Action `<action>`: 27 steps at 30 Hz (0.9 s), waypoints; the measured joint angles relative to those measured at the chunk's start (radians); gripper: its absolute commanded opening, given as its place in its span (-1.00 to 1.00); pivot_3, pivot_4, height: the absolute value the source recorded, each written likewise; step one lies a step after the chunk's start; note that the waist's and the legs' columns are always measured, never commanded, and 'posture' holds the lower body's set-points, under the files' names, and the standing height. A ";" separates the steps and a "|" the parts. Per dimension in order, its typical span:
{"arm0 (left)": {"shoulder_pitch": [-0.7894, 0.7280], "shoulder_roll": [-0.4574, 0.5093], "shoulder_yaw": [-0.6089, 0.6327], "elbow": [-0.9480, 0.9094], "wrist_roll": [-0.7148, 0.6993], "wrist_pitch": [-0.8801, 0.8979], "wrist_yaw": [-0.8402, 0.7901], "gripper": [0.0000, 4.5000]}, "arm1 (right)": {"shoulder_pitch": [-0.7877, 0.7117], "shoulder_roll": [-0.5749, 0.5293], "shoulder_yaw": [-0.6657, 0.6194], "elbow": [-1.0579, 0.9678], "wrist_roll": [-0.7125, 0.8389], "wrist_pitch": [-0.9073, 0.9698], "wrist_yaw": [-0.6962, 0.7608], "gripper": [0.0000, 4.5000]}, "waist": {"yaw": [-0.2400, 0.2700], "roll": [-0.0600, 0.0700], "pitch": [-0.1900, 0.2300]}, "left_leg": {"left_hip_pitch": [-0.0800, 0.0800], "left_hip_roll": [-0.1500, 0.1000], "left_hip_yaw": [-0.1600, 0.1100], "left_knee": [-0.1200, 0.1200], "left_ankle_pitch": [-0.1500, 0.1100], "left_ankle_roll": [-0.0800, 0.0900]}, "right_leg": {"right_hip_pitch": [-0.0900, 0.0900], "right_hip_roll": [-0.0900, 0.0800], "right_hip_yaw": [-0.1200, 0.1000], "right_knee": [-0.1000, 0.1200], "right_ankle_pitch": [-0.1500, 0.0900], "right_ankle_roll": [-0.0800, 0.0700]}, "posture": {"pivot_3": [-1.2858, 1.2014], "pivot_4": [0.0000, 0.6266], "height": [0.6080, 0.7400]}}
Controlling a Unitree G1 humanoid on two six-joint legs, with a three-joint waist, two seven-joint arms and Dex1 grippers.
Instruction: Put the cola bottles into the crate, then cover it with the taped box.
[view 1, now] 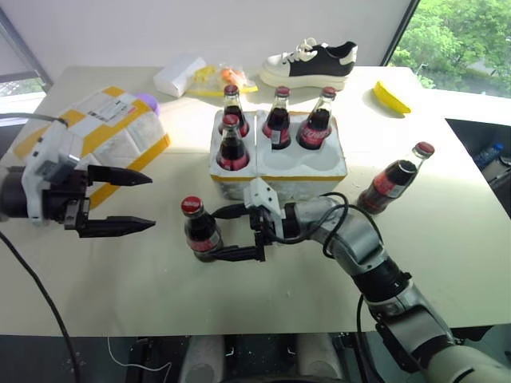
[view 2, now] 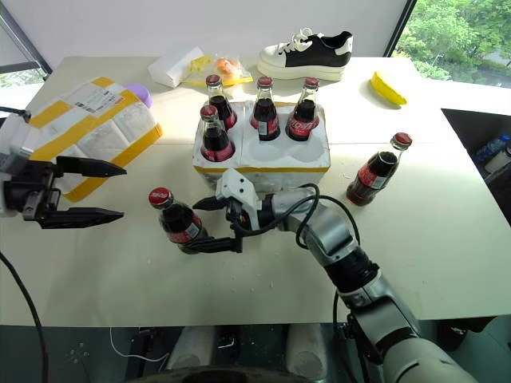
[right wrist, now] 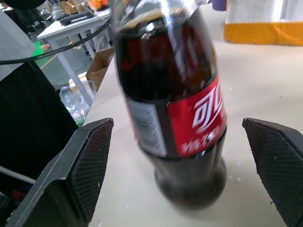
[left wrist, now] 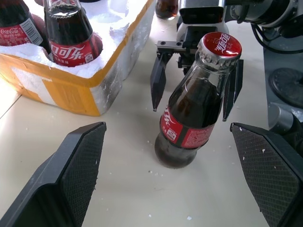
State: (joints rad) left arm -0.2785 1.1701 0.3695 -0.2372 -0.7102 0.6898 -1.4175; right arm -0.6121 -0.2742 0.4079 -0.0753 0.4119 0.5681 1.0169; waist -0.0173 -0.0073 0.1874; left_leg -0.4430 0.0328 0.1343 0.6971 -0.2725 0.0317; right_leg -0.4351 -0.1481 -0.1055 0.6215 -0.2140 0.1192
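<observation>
The crate (view 1: pixel 319 166), a white foam block with a yellow band, stands mid-table with several cola bottles (view 1: pixel 278 118) upright in its holes. Another cola bottle (view 1: pixel 200 230) stands on the table just in front of the crate's left corner. My right gripper (view 1: pixel 227 233) is open, with one finger on each side of this bottle (left wrist: pixel 194 113) and a gap showing on both sides. One more bottle (view 1: pixel 391 180) stands to the right of the crate. My left gripper (view 1: pixel 152 202) hangs open and empty to the left, in front of the taped box (view 1: pixel 104 128).
At the back of the table lie a black-and-white sneaker (view 1: pixel 311 62), a banana (view 1: pixel 391 97), a small white packet (view 1: pixel 177 76) and a clear bag of orange and yellow items (view 1: pixel 219 78). A purple object (view 1: pixel 148 102) peeks out behind the taped box.
</observation>
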 measured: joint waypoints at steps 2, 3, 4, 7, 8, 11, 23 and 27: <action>-0.001 0.000 0.000 0.000 0.000 0.000 0.000 0.96 | -0.006 0.022 0.000 0.007 -0.005 0.000 -0.002 1.00 | 0.000 0.000 0.000 | 0.000 0.000 0.000 0.000 0.000 0.000 | 0.000 0.000 0.000 0.000 0.000 0.000 | 0.03 -0.52 1.00; -0.002 0.000 0.000 0.000 0.000 -0.001 0.000 0.96 | -0.010 0.033 0.001 0.013 -0.006 0.000 -0.002 1.00 | 0.000 0.000 0.000 | 0.000 0.000 0.000 0.000 0.000 0.000 | 0.000 0.000 0.000 0.000 0.000 0.000 | 0.03 -0.52 1.00; -0.003 0.000 0.000 0.000 0.000 -0.001 0.001 0.96 | -0.014 0.042 0.001 0.021 -0.007 0.000 -0.002 1.00 | 0.000 0.000 0.000 | 0.000 0.000 0.000 0.000 0.000 0.000 | 0.000 0.000 0.000 0.000 0.000 0.000 | 0.03 -0.52 1.00; -0.005 0.000 -0.001 0.001 0.001 -0.006 0.002 0.96 | -0.021 0.065 0.001 0.029 -0.007 0.003 -0.003 1.00 | 0.000 0.000 0.000 | 0.000 0.000 0.000 0.000 0.000 0.000 | 0.000 0.000 0.000 0.000 0.000 0.000 | 0.03 -0.52 1.00; -0.007 0.000 -0.001 0.002 0.001 -0.008 0.002 0.96 | -0.021 0.069 0.001 0.032 -0.007 0.005 -0.003 1.00 | 0.000 0.000 0.000 | 0.000 0.000 0.000 0.000 0.000 0.000 | 0.000 0.000 0.000 0.000 0.000 0.000 | 0.03 -0.52 1.00; -0.010 0.000 -0.003 0.007 0.001 -0.013 0.002 1.00 | -0.021 0.077 0.001 0.039 -0.007 0.015 -0.003 0.75 | -0.001 0.000 0.000 | 0.000 0.000 0.000 -0.001 0.000 -0.001 | -0.001 0.000 0.000 0.000 0.000 0.000 | 0.03 -0.52 1.00; -0.041 -0.003 -0.037 0.028 0.004 -0.043 0.007 1.00 | -0.033 0.067 -0.044 0.009 0.036 0.117 -0.012 0.13 | -0.001 0.000 0.000 | 0.000 0.000 0.001 -0.002 0.000 -0.001 | -0.001 0.000 0.000 0.000 0.000 0.000 | 0.03 -0.52 1.00; -0.062 -0.005 -0.054 0.048 0.009 -0.053 0.007 1.00 | -0.067 0.006 -0.140 -0.065 0.120 0.221 -0.025 0.13 | 0.003 0.000 0.000 | -0.002 0.000 0.001 -0.001 0.000 -0.001 | -0.002 0.000 0.000 0.000 0.000 0.000 | 0.03 -0.52 1.00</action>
State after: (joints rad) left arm -0.3400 1.1651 0.3160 -0.1893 -0.7013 0.6370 -1.4101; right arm -0.6793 -0.2680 0.2683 -0.1398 0.5316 0.7891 0.9918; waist -0.0146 -0.0073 0.1878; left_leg -0.4445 0.0326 0.1348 0.6956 -0.2722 0.0308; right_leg -0.4373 -0.1482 -0.1054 0.6215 -0.2139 0.1191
